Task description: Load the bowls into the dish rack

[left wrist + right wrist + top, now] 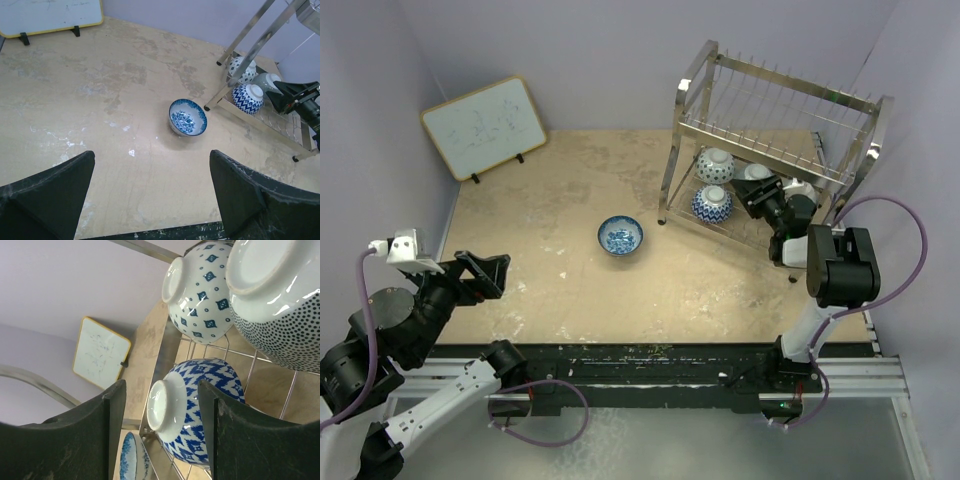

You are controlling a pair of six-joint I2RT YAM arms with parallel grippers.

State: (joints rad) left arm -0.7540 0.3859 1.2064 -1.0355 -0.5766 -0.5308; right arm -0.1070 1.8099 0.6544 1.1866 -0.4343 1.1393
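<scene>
The tall silver wire dish rack (775, 130) stands upper right. The black right gripper (756, 190), spread, reaches its lower tier beside tipped patterned ceramic bowls (712, 203). The left gripper (485, 270) gapes lower left. One blue-and-white round bowl (620, 236) sits centre on the beige table (540, 200).

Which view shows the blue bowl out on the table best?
Left wrist: the blue bowl sits whole and unobstructed, upright, its patterned inside clear. The top external view shows it whole too, but smaller. The right wrist view catches only a sliver at its bottom edge, beside the dish rack.
</scene>
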